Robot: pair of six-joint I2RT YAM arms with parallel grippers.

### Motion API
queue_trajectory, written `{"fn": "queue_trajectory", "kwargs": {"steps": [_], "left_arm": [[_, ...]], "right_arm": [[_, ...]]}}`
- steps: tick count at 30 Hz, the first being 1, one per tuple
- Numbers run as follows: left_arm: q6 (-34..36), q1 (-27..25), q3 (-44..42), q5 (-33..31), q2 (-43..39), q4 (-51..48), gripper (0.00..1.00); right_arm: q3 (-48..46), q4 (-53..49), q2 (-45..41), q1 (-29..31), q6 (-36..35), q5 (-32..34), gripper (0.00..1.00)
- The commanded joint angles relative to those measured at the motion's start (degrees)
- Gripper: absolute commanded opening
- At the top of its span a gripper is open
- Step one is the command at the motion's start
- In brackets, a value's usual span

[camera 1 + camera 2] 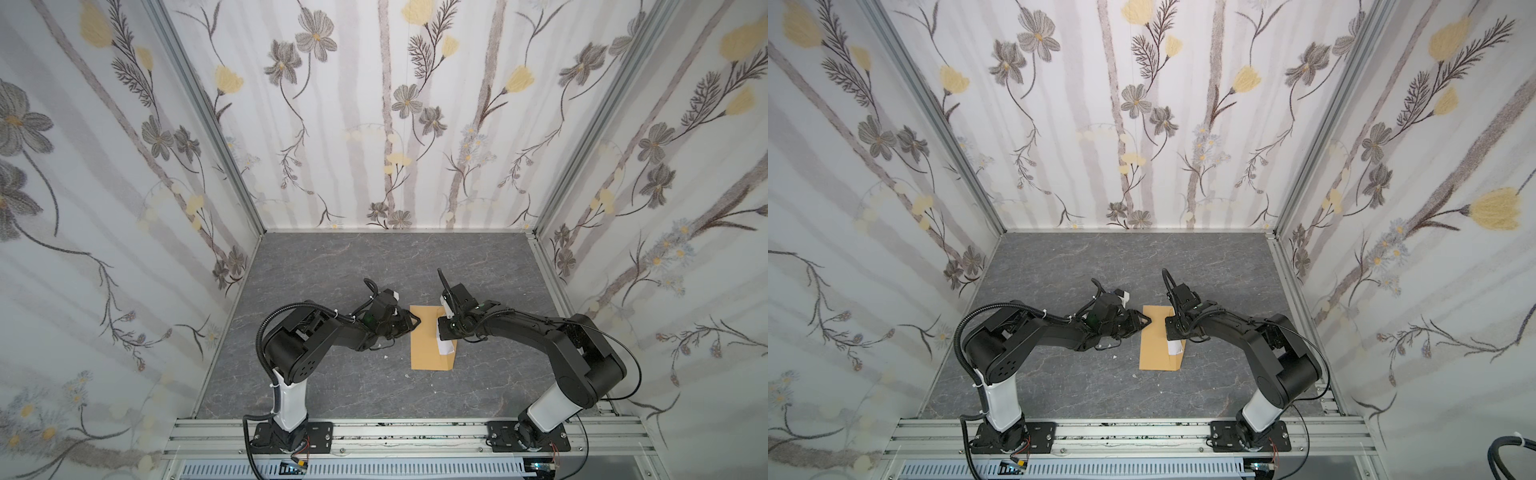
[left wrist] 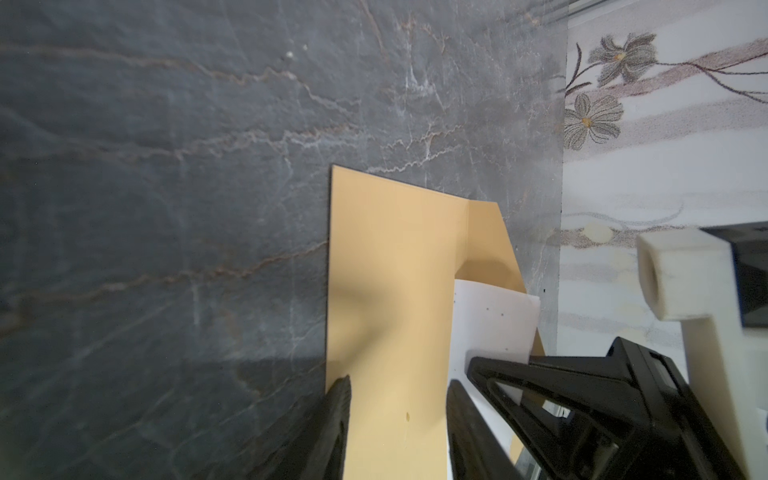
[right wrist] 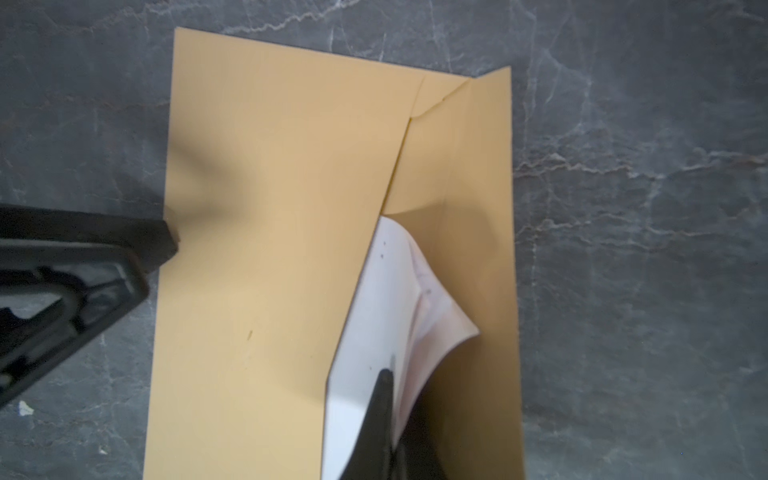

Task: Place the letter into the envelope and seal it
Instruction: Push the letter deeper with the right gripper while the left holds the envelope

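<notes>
The kraft-brown envelope (image 1: 428,349) (image 1: 1156,351) lies flat on the grey table, its flap (image 3: 478,187) raised along one long side. The white folded letter (image 3: 374,316) (image 2: 494,320) sits with one edge tucked under the envelope's front panel (image 3: 282,208), the rest curling out over the flap. My right gripper (image 3: 388,376) is shut on the letter's fold. My left gripper (image 2: 399,384) is open over the envelope's front panel, one fingertip (image 3: 166,245) at the envelope's outer edge. Both top views show the left gripper (image 1: 415,322) at the envelope's left edge.
Small white scraps (image 1: 385,356) (image 3: 25,408) lie on the table left of the envelope. Floral walls close in the left, back and right. An aluminium rail (image 1: 407,432) with both arm bases runs along the front. The right arm's white mount (image 2: 681,274) sits close to the left gripper.
</notes>
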Motion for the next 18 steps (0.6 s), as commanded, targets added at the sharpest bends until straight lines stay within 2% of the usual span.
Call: {"fn": "queue_trajectory", "kwargs": {"steps": [1,6,7,12,15,18], "left_arm": [[-0.52,-0.34,-0.63,-0.24,0.20,-9.18,0.42],[-0.91,-0.44,-0.61,-0.35,0.10,-9.10,0.42],[-1.07,-0.45,-0.70,-0.49,0.11,-9.10,0.42],[-1.44,-0.43,-1.06,-1.13,0.05,-9.10,0.42],[-1.45,-0.46,-1.07,-1.07,0.06,-9.11,0.41],[-1.36,-0.43,-1.03,-1.15,-0.06,-9.16,0.41]], "right_arm": [[-0.60,3.87,0.25,-0.01,1.62,-2.18,0.00],[-1.28,5.35,0.29,0.05,2.20,-3.92,0.00],[-1.41,5.22,0.06,-0.10,2.23,-3.59,0.03],[-1.72,3.37,-2.51,-1.19,2.16,-2.02,0.36],[-1.46,1.78,-3.70,-1.27,1.86,-0.66,0.45],[-1.32,0.62,-3.96,-1.27,1.64,0.52,0.48]]}}
